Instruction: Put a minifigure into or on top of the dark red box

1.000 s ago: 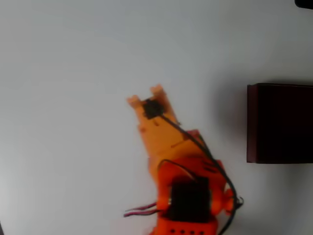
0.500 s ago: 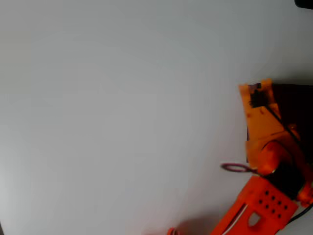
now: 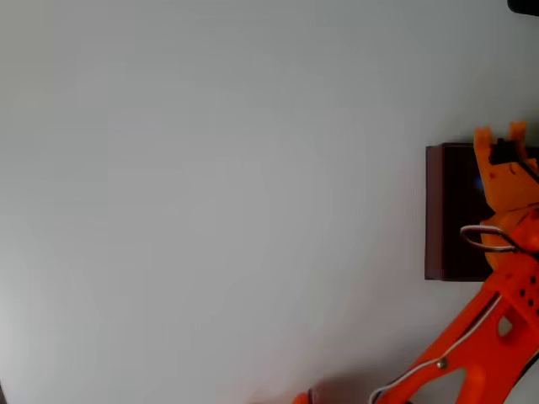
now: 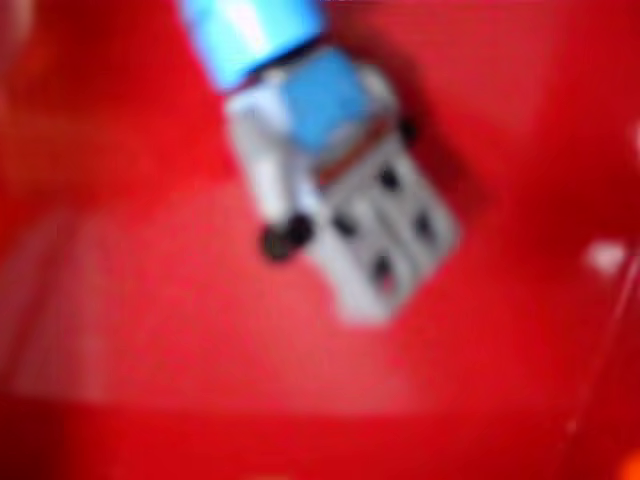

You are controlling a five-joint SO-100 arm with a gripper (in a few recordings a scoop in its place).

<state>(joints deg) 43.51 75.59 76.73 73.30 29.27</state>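
The minifigure [image 4: 330, 170], with its bright blue head, blue chest and grey legs, lies blurred on the red floor of the dark red box [image 4: 150, 330] in the wrist view. No finger touches it there. In the overhead view the dark red box [image 3: 435, 210] sits at the right edge, and a speck of blue, the minifigure [image 3: 480, 182], shows inside it. My orange gripper [image 3: 499, 135] hangs over the box's far part, its two tips apart. The arm covers the box's right side.
The white table [image 3: 210, 194] stretches left of the box. My arm's orange base link [image 3: 472, 362] crosses the lower right corner. A dark object [image 3: 524, 5] sits at the top right corner.
My arm has swung from the middle of the table rightwards over the box. In the last half second it moved further right.
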